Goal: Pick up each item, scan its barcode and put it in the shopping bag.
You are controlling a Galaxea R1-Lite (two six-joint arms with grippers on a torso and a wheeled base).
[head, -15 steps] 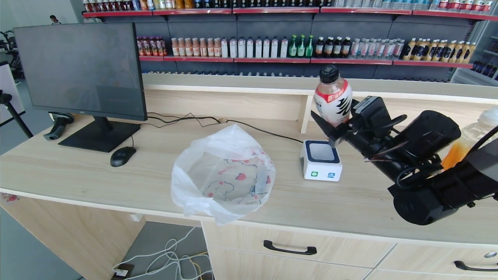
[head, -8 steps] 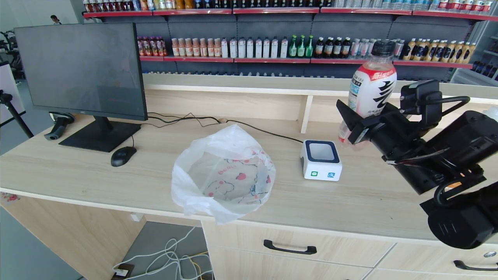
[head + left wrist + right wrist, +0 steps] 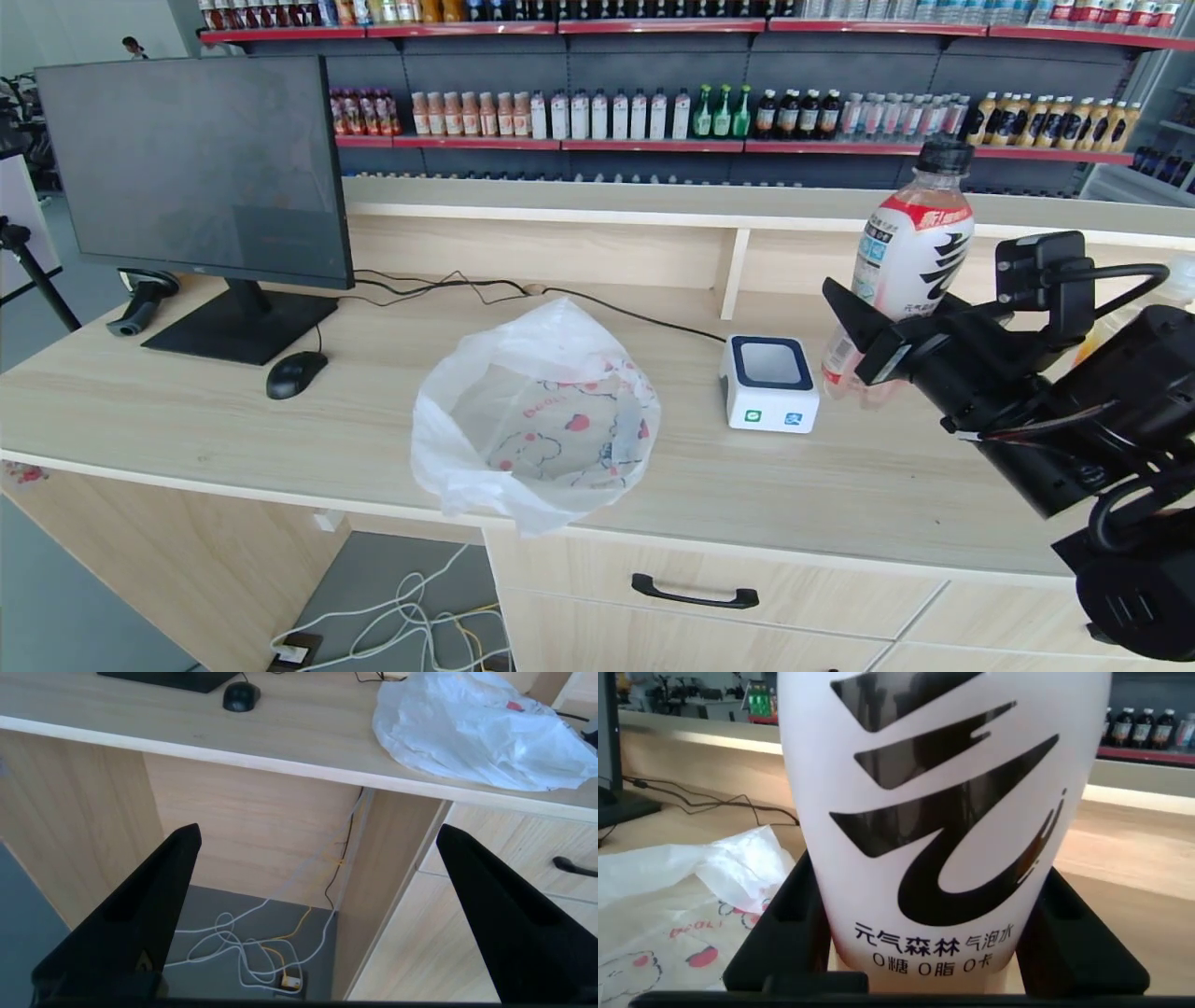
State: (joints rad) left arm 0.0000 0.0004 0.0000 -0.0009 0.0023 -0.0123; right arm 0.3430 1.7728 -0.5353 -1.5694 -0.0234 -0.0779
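The right gripper (image 3: 873, 341) has carried the bottle (image 3: 910, 252) away from the scanner (image 3: 770, 383). A second ago the bottle hung over the scanner's glass. It then swung out to the right and up, and it has now come down a little, so it stands just right of the scanner, nearly upright with its base low over the desk (image 3: 187, 411). I cannot tell whether the base touches. Judging by this, the scan pass is either over or being set up again. The bottle has not yet started towards the shopping bag (image 3: 537, 420), which lies left of the scanner near the desk's front edge.

The right fingers are clamped on the bottle's lower body. The left gripper (image 3: 322, 924) is held in front of the desk with its fingers wide apart and nothing between them.

The bottle is smooth, rounded plastic with a white sleeve bearing bold black strokes, a black cap and a clear pinkish base. The bag is thin, crinkled, translucent film printed with red hearts, slumped with its mouth open. The scanner is a small white box with a dark, round-cornered window. The desk is pale wood-grain.
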